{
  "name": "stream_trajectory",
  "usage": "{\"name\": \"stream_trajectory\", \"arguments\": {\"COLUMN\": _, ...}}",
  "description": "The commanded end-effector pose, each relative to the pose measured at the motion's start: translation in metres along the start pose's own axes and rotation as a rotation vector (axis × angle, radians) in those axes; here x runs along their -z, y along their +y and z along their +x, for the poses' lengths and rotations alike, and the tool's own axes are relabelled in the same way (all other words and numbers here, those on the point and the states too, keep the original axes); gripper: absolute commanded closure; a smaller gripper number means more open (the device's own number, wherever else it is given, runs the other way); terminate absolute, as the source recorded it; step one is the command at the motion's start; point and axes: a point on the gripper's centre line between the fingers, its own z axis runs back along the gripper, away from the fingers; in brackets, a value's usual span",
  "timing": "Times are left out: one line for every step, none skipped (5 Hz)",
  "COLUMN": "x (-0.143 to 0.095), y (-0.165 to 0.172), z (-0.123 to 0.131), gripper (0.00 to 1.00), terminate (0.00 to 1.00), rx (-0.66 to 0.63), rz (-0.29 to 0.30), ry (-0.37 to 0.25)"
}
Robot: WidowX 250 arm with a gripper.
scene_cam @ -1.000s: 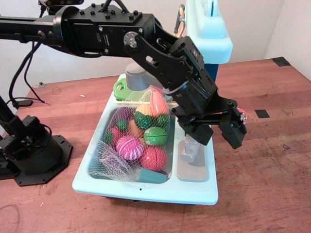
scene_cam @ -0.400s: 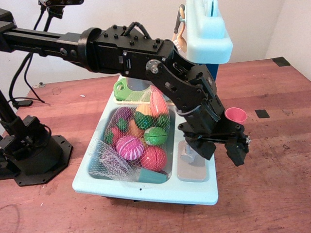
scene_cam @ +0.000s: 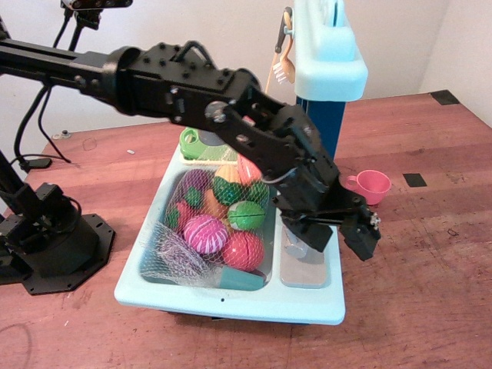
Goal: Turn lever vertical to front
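Only view, observation.image. The claw (scene_cam: 338, 234) has come down and drawn back left compared with a second ago; its fingers now straddle the right ledge of the sink (scene_cam: 231, 296), whereas before they hung further right, over the sink's edge and the tabletop (scene_cam: 430, 277). The wrist has also rolled, so the arm covers less of what lies behind it.

Claw state: spread wide, nothing between the fingers. One finger (scene_cam: 361, 237) hangs out over the sink's right rim; the other sits low beside the faucet.

The faucet (scene_cam: 296, 244) stands on its grey plate just left of the claw, under the wrist. The lever is not clearly separable: a short grey stub shows at the faucet body, touching or almost touching the inner finger, and I cannot tell which way it points.

Other change: the cup (scene_cam: 370, 185), behind and right of the claw, is now fully exposed, handle toward the arm; earlier it was hidden, then half covered. It appears not to have moved itself. The net bag of toy food (scene_cam: 219, 223) sits in the basin, left of the claw, unchanged.

Reading: this looks like the approach closing in on the lever, with the open fingers lined up near the faucet base. No turn is evident yet. Next need, as I judge it: settle a finger against the stub and sweep it forward.
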Motion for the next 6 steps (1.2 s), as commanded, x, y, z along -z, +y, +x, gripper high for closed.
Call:
{"name": "stream_trajectory", "arguments": {"x": -0.021, "y": 0.013, "z": -0.008, "gripper": 0.00, "terminate": 0.00, "rx": -0.030, "rz": -0.015, "ry": -0.024}}
{"name": "stream_trajectory", "arguments": {"x": -0.023, "y": 0.024, "z": -0.012, "gripper": 0.00, "terminate": 0.00, "rx": -0.036, "rz": -0.009, "ry": -0.029}}
{"name": "stream_trajectory", "arguments": {"x": -0.019, "y": 0.033, "z": -0.018, "gripper": 0.00, "terminate": 0.00, "rx": -0.055, "rz": -0.018, "ry": -0.039}}
{"name": "stream_trajectory", "arguments": {"x": -0.005, "y": 0.038, "z": -0.020, "gripper": 0.00, "terminate": 0.00, "rx": -0.068, "rz": -0.028, "ry": -0.052}}
{"name": "stream_trajectory", "arguments": {"x": 0.012, "y": 0.044, "z": -0.025, "gripper": 0.00, "terminate": 0.00, "rx": -0.078, "rz": -0.041, "ry": -0.044}}
{"name": "stream_trajectory", "arguments": {"x": 0.014, "y": 0.054, "z": -0.036, "gripper": 0.00, "terminate": 0.00, "rx": -0.096, "rz": -0.030, "ry": -0.023}}
